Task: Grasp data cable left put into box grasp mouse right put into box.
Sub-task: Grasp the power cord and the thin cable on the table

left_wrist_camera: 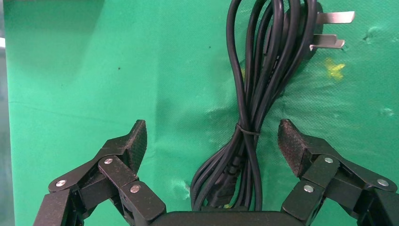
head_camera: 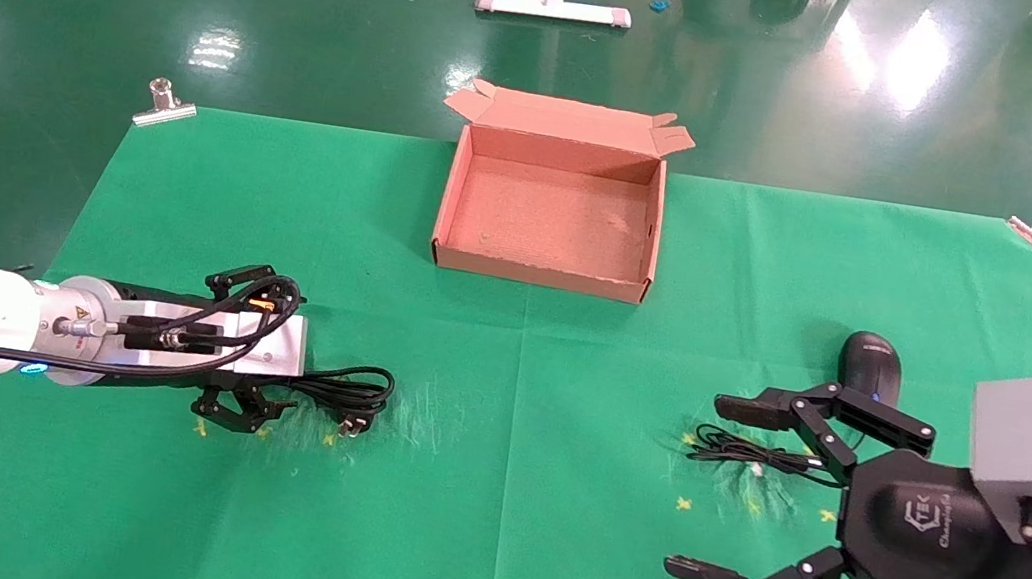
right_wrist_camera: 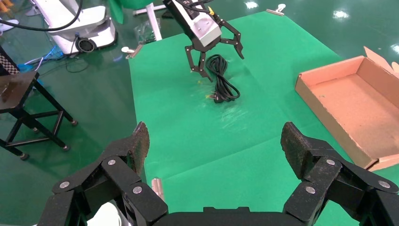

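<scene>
data cable (left_wrist_camera: 254, 80): black | mouse (head_camera: 871, 365): seemingly black | box (head_camera: 551, 196): brown | cloth (head_camera: 504, 449): green

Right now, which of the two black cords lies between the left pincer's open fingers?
The data cable, the thick bundle tied at its middle with a pronged plug. The left pincer straddles it. The mouse trails only a thin cord, over by the right pincer.

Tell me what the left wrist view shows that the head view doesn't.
Only the left wrist view shows the thin tie cinching the data cable and the plug's flat prongs up close, with the left gripper open, jaws either side of the bundle. Only the head view shows the empty box, the mouse and the open right gripper. Both show cable and green mat.
</scene>
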Controlling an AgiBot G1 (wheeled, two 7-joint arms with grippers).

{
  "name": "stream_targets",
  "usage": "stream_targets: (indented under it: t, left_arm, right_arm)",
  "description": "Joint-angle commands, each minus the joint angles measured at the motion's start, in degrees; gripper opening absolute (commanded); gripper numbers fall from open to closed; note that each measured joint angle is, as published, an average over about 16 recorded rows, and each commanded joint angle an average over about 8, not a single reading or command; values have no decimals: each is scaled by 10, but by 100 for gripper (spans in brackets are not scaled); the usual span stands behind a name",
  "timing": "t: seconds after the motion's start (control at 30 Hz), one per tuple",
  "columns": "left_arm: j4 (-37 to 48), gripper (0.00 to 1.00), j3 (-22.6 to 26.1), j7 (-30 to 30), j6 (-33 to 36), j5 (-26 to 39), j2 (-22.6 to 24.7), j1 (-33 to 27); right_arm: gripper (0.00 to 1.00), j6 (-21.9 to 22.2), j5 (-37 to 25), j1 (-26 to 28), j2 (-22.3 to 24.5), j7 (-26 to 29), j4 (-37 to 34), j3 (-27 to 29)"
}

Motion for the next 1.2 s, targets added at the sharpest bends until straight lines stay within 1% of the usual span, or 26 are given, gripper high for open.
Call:
stream_targets:
  t: [0.03, 0.13, 0.23, 0.3, 0.43, 0.6, 0.73, 0.87, 1.03, 1.2]
  left_arm:
    - [0, 100, 1, -5, -5, 7, 3, 2]
    - [0, 100, 1, -5, -6, 9, 4, 3]
    - [0, 100, 1, -5, -7, 9, 4, 3]
    - [0, 100, 1, -5, -7, 9, 4, 3]
    - [0, 100, 1, -5, -7, 9, 4, 3]
    - [0, 100, 1, -5, -7, 9, 4, 3]
    - [0, 100, 1, -5, -7, 9, 4, 3]
    - [0, 100, 1, -5, -7, 9, 4, 3]
    - [0, 100, 1, -5, -7, 9, 4, 3]
    - [0, 100, 1, -5, -7, 9, 4, 3]
  right_arm:
    - [100, -1, 0, 2, 0, 2, 1, 0]
    - [100, 1, -12, 2, 2, 6, 1, -5]
    - [100, 6, -44, 4, 8, 12, 3, -17]
    - [100, 11, -82, 9, 13, 16, 7, -28]
    - [100, 24, -176, 30, 16, 22, 9, -55]
    - [100, 36, -282, 73, -10, 10, -18, -86]
    - [100, 39, -342, 121, -53, -16, -78, -106]
    - [100, 35, -380, 172, -99, -52, -161, -123]
    - [100, 30, -403, 218, -142, -98, -263, -137]
    - [100, 30, -412, 245, -168, -135, -343, -142]
